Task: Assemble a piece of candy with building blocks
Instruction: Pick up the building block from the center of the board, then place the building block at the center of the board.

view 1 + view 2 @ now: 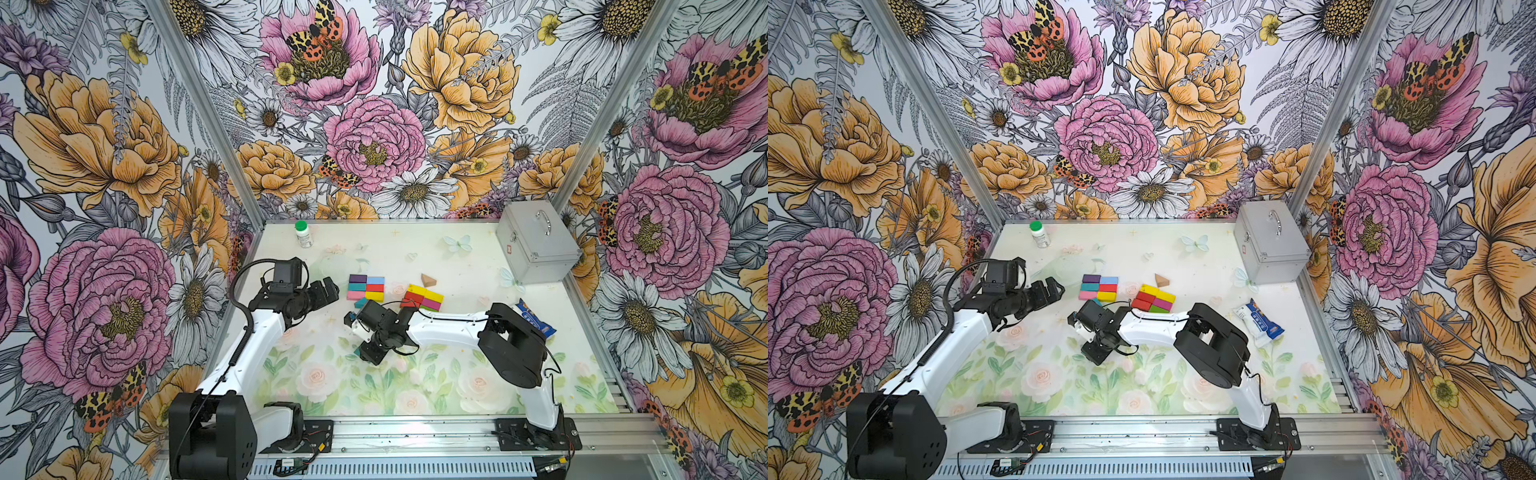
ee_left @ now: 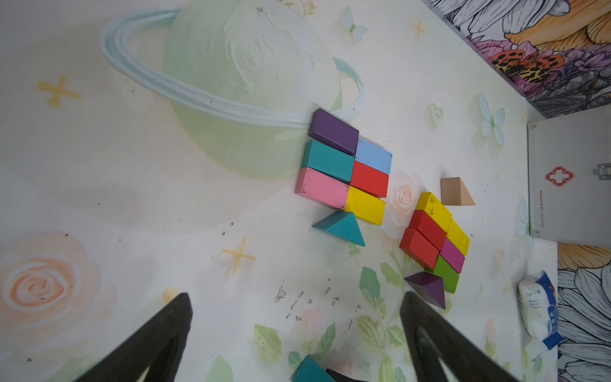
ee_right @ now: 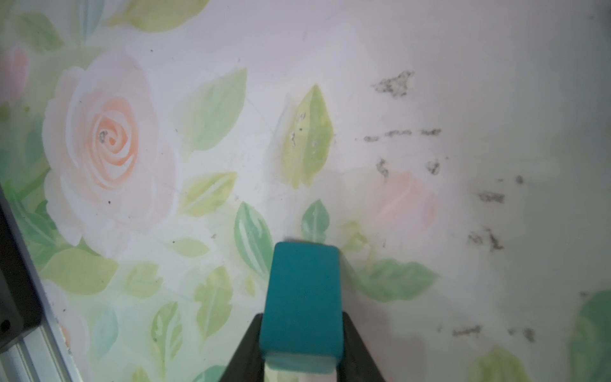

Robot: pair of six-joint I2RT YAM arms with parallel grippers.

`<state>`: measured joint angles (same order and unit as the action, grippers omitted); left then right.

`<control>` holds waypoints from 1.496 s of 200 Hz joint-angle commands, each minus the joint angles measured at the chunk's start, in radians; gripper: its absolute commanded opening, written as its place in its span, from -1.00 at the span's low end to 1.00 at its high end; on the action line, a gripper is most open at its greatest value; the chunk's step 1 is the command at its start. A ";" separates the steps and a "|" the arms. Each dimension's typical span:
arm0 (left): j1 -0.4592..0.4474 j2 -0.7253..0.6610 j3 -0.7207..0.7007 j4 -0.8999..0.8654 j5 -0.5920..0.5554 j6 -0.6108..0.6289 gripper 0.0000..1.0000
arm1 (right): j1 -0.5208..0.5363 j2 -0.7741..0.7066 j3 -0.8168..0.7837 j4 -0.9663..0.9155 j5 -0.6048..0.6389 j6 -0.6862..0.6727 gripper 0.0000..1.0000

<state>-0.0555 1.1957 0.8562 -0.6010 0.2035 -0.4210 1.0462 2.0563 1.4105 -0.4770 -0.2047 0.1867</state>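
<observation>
Right gripper [image 3: 301,330] clamped teal block [image 3: 302,291]; left gripper [image 2: 296,297] spread wide, empty. Good placement likely required level carry and flush seating against left block cluster [image 1: 365,287], without nudging.

A green-capped bottle [image 1: 304,235] and silver case [image 1: 536,245] stand far back, a blue-and-white packet [image 1: 1258,322] near the case.
</observation>
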 commanded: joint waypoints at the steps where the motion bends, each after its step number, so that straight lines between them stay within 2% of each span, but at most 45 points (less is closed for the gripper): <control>1: 0.015 -0.021 -0.009 0.019 0.021 -0.016 0.97 | -0.026 -0.075 -0.016 -0.026 0.044 -0.038 -0.81; 37: 0.015 -0.013 -0.003 0.021 0.035 -0.016 0.97 | -0.133 -0.174 0.006 -0.083 0.099 -0.124 -0.81; 62: -0.004 -0.003 -0.001 0.024 0.047 -0.015 0.97 | -0.230 -0.143 0.094 -0.111 0.156 -0.216 -0.79; 103: -0.068 0.039 0.022 0.026 0.041 0.004 0.97 | -0.366 0.040 0.407 -0.134 0.230 -0.341 -0.73; 146: -0.105 0.068 0.056 0.036 0.040 0.023 0.97 | -0.401 0.326 0.761 -0.149 0.301 -0.599 -0.70; 186: -0.121 0.085 0.074 0.036 0.050 0.022 0.97 | -0.439 0.536 1.014 -0.185 0.330 -0.754 -0.65; 212: -0.129 0.103 0.082 0.036 0.034 0.030 0.97 | -0.464 0.593 1.062 -0.186 0.311 -0.800 -0.59; 241: -0.129 0.126 0.086 0.041 0.030 0.039 0.97 | -0.471 0.631 1.078 -0.184 0.356 -0.850 -0.57; 299: -0.123 0.126 0.084 0.045 0.026 0.041 0.97 | -0.468 0.651 1.062 -0.186 0.406 -0.861 -0.52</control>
<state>-0.1802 1.3285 0.9150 -0.5808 0.2291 -0.4091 0.5659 2.6812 2.4512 -0.6655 0.1692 -0.6556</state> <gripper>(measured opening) 0.985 0.320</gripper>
